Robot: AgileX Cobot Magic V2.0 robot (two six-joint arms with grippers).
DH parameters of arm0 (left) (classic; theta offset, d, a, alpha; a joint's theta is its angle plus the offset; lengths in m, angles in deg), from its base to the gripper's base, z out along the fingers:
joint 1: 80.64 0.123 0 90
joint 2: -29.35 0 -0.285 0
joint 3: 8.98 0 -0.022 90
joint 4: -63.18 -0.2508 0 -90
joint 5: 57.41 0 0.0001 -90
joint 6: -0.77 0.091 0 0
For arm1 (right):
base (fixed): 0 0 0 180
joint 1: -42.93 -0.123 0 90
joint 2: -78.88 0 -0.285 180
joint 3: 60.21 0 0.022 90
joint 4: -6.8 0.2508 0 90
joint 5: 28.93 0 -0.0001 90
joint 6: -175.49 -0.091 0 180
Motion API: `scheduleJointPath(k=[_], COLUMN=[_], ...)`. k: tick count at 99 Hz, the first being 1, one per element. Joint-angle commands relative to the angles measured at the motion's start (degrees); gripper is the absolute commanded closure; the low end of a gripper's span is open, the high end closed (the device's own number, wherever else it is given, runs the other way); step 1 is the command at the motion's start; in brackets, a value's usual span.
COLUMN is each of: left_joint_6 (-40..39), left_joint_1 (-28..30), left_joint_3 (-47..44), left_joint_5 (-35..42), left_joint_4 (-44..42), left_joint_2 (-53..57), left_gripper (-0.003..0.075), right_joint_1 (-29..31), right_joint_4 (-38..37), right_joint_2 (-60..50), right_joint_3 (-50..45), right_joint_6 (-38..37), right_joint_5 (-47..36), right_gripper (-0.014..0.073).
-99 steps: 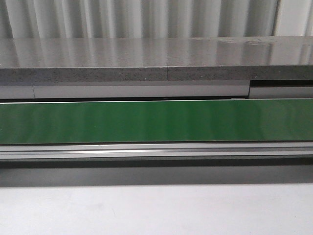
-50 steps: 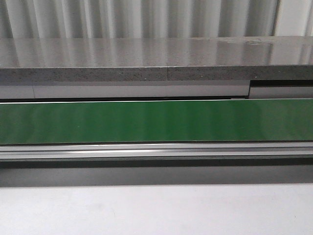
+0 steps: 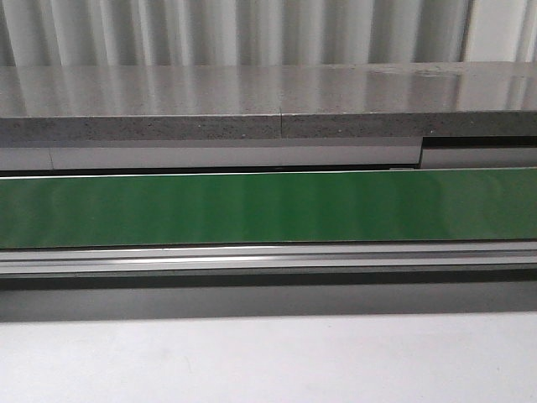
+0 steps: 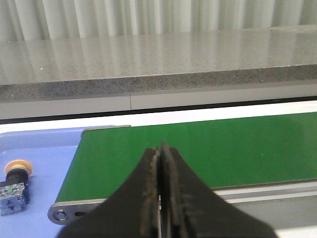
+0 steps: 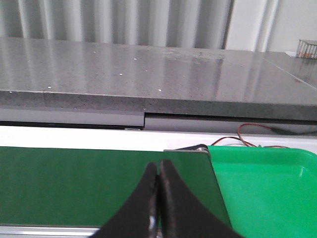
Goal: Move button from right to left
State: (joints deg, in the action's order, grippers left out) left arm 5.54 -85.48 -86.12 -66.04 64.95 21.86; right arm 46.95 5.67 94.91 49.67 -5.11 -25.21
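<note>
The green conveyor belt (image 3: 268, 207) is taken as the landmark: a flat, matte strip that is seen running the full width of the front view, edged along its near side by a ribbed aluminium rail (image 3: 268, 259). Behind the belt, a speckled grey stone-like counter (image 3: 268, 105) with a glossy top is seen, backed by pale corrugated sheeting (image 3: 252, 32). In front of the belt, the plain white desk (image 3: 268, 361) is shown. The button (image 4: 15, 183) is found on a smooth light-blue tray (image 4: 44, 148) just off the belt's rounded end in the left wrist view, lying on its side with its round yellow-orange cap, black collar and blue translucent square block visible. The left end effector (image 4: 159, 191) is held over the belt, its dark, worn fingers pressed together with nothing between them. The right end effector (image 5: 158, 201) is likewise closed and empty above the belt, beside a glossy green tray (image 5: 267, 188) at the belt's other end.
</note>
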Motion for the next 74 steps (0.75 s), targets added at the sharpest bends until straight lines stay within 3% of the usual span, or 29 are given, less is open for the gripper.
scheduleJointPath(k=[1,13,20,74], left_joint_6=[-0.68,-0.68,-0.68,-0.68], left_joint_1=[0.16,0.16,0.16,0.16], left_joint_3=[-1.37,-1.37,-1.37,-1.37], left_joint_5=[4.4,4.4,4.4,4.4], left_joint_4=[0.16,0.16,0.25,0.25], left_joint_2=[1.89,1.89,1.89,1.89], left_gripper=[0.074,0.074,0.074,0.074], right_joint_1=[1.48,1.48,1.48,1.48], right_joint_4=[-3.26,-3.04,-2.96,-2.96], right_joint_2=[-1.95,-6.89,-9.94,-9.75], right_joint_3=[-2.58,-7.89,-7.69,-7.75], right_joint_6=[-4.42,-4.54,-4.54,-4.48], right_joint_5=[-8.02,-8.27,-3.72,-3.32], right_gripper=[0.0659,0.0659,0.0659,0.0659])
